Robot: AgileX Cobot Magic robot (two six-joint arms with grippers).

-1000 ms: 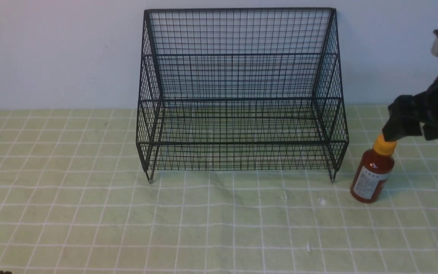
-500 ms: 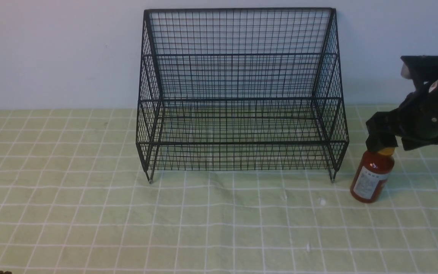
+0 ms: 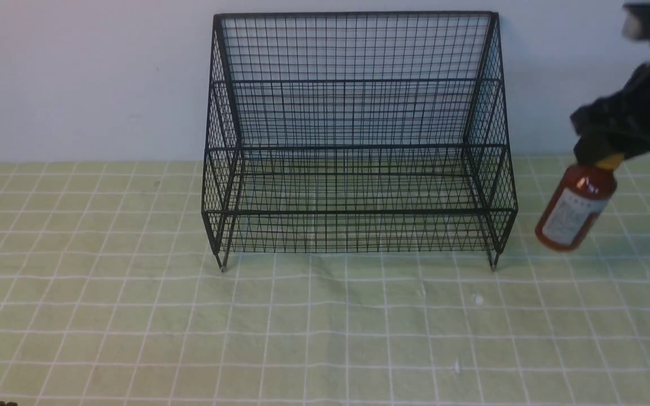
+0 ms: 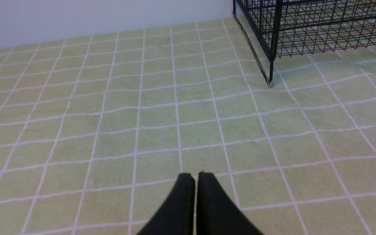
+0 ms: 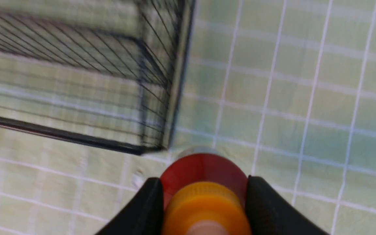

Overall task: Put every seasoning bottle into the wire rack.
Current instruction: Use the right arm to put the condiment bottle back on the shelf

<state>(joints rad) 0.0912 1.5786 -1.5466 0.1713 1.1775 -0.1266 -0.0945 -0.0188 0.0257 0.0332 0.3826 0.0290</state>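
Observation:
The black wire rack (image 3: 353,141) stands at the back middle of the table with nothing on its tiers. My right gripper (image 3: 598,152) is shut on the seasoning bottle (image 3: 573,211), a reddish-brown bottle with a white label, gripped at its orange cap. The bottle hangs tilted in the air to the right of the rack. In the right wrist view my gripper (image 5: 203,192) has a finger on each side of the bottle (image 5: 204,169), and the rack's corner (image 5: 162,98) lies close by. My left gripper (image 4: 195,178) is shut and empty, low over the cloth, with the rack's leg (image 4: 270,70) further off.
A light green cloth with a white grid (image 3: 325,327) covers the table. A pale wall (image 3: 77,79) rises right behind the rack.
My right gripper closed down over the bottle's cap, then lifted the bottle off the cloth, up and slightly right. The bottle now hangs tilted. The left arm has not moved.

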